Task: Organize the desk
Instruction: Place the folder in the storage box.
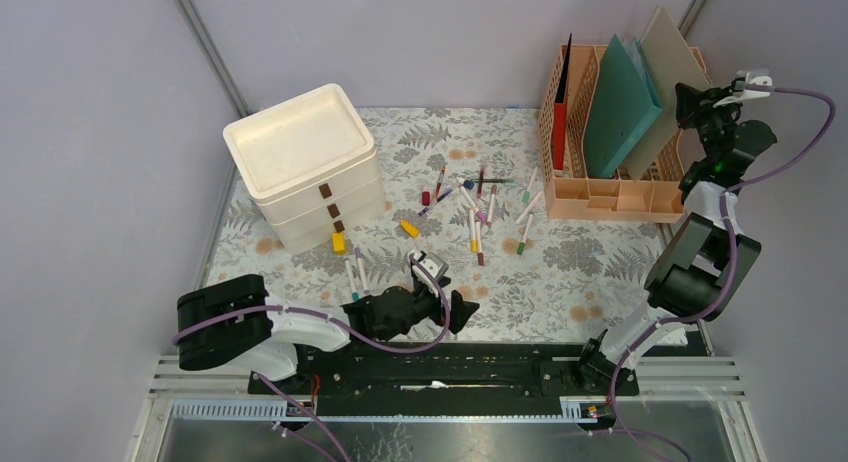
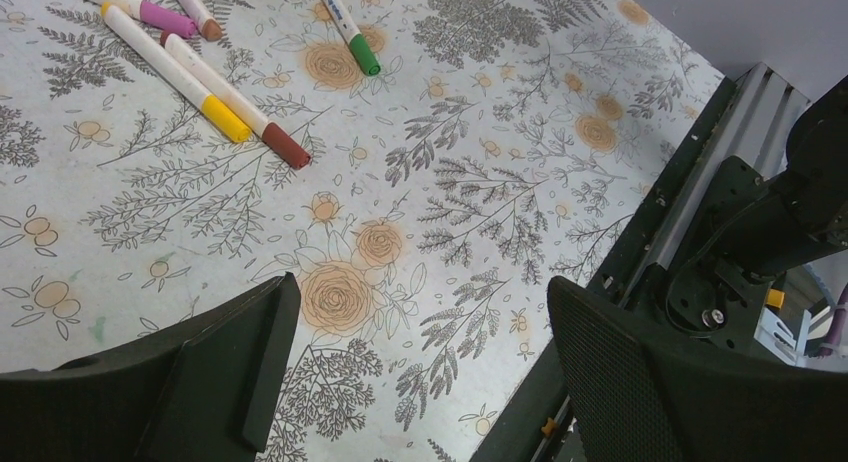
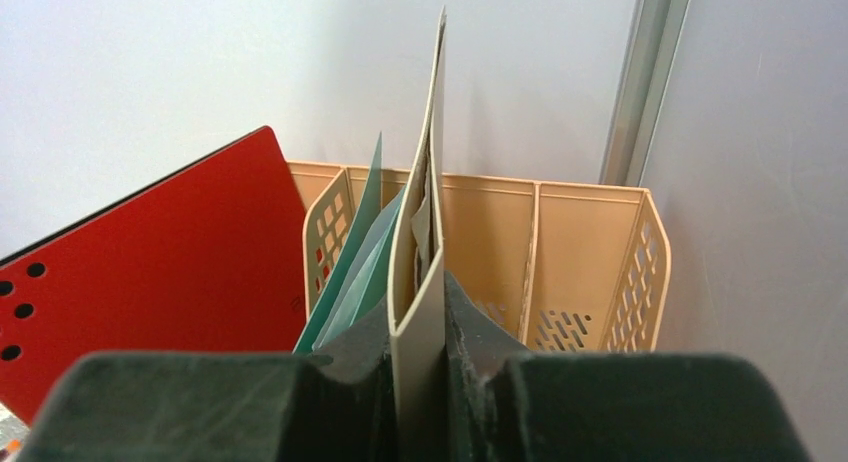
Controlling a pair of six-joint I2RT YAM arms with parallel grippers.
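Light: bright, even, neutral white; diffuse, from overhead.
Shadows: soft and short on the desk (image 1: 580, 272).
Glare: none on the cloth; faint sheen on the red folder (image 3: 150, 272).
Focus, overhead: sharp throughout.
Focus, left wrist: cloth print crisp; left gripper (image 2: 420, 302) soft at its edges.
Focus, right wrist: right gripper (image 3: 418, 372) and near edge of the beige folder (image 3: 425, 232) blurred; walls slightly grainy.
Distortion: corner rails lean outward in the overhead view.

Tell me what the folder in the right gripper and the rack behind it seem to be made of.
The beige folder looks like thin matte card, perhaps stiff plastic sheet: it has a dull surface and a folded spine with loose sheets inside. The rack looks like moulded plastic, going by its peach walls with a slight sheen and rows of punched slots.
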